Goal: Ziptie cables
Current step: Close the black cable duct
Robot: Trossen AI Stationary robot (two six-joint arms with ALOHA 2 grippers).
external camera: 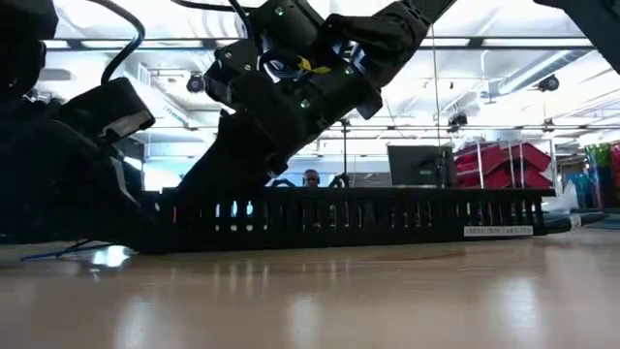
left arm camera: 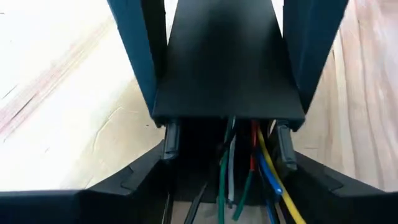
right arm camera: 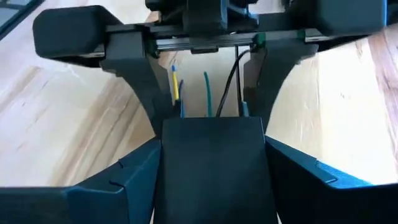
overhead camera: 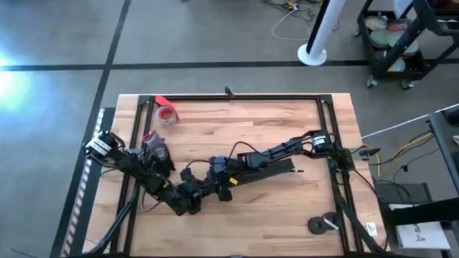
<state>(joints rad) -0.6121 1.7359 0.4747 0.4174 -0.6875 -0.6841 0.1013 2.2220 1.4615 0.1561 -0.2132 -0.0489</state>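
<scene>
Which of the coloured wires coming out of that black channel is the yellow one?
In the left wrist view, the yellow wire is the outermost of the cables, beside the blue wire. The red wire and green wires lie further inward.

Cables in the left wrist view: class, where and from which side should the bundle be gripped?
Probably the bare stretch of cables just outside the open end of the black channel, approached from that end, closing across the strands: the channel hides the rest.
</scene>
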